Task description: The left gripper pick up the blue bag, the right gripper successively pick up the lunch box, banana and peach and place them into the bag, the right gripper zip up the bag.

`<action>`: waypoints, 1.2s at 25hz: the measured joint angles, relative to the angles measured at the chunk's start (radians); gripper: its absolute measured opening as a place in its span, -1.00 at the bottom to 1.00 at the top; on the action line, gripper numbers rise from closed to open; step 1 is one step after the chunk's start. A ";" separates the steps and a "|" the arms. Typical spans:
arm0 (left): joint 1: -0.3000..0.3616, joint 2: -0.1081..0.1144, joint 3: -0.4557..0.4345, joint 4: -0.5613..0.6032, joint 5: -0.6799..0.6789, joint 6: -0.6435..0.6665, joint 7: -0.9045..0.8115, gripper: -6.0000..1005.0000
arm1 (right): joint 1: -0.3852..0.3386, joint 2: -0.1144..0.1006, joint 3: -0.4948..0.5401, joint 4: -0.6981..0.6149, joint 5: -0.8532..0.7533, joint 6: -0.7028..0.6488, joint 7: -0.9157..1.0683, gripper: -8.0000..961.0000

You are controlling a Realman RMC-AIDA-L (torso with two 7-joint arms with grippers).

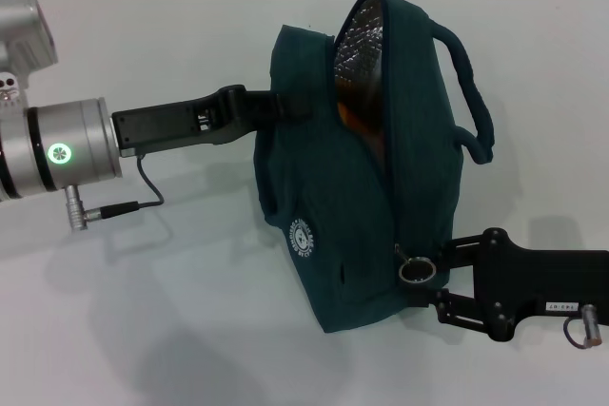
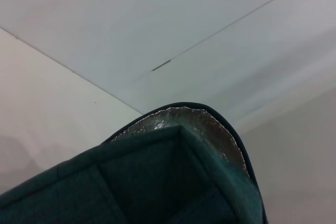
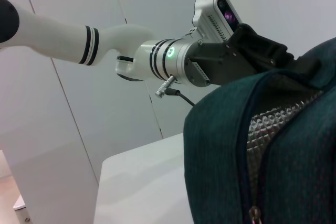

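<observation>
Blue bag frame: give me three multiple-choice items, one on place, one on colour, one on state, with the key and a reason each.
1. Where is the right gripper?
A. At the bag's lower end beside the zip's ring pull
B. On a handle
C. Parked away from the bag

2. What colour is the bag's lining?
A. Red
B. Shiny silver
C. Black

3. What state is the zip in?
A. Fully shut
B. Shut at the lower end, open at the top
C. Torn off

Key: A, the right gripper sits by the ring pull at the lower end of the blue bag. B, the silver lining shows in the opening. B, the zip is joined low and gapes above.
</observation>
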 joint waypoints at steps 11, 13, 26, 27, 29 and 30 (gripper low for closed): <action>0.007 0.000 0.000 0.000 -0.002 0.000 -0.001 -0.88 | -0.003 0.000 0.000 -0.010 0.001 -0.009 -0.007 -0.52; 0.007 0.000 0.000 0.000 -0.002 0.000 -0.001 -0.88 | -0.003 0.000 0.000 -0.010 0.001 -0.009 -0.007 -0.56; 0.009 0.000 0.000 0.000 -0.002 0.000 0.000 -0.88 | -0.083 -0.002 0.001 -0.122 0.030 -0.094 -0.003 -0.96; 0.009 0.000 0.000 0.000 -0.002 0.000 0.000 -0.88 | -0.091 -0.004 0.001 -0.130 0.038 -0.104 -0.003 -0.96; 0.009 0.000 0.000 0.000 -0.002 0.000 0.000 -0.87 | -0.096 -0.006 0.002 -0.135 0.049 -0.116 -0.003 -0.96; 0.009 0.000 0.000 0.000 -0.002 0.000 -0.001 -0.87 | -0.097 -0.007 0.005 -0.136 0.055 -0.125 -0.003 -0.96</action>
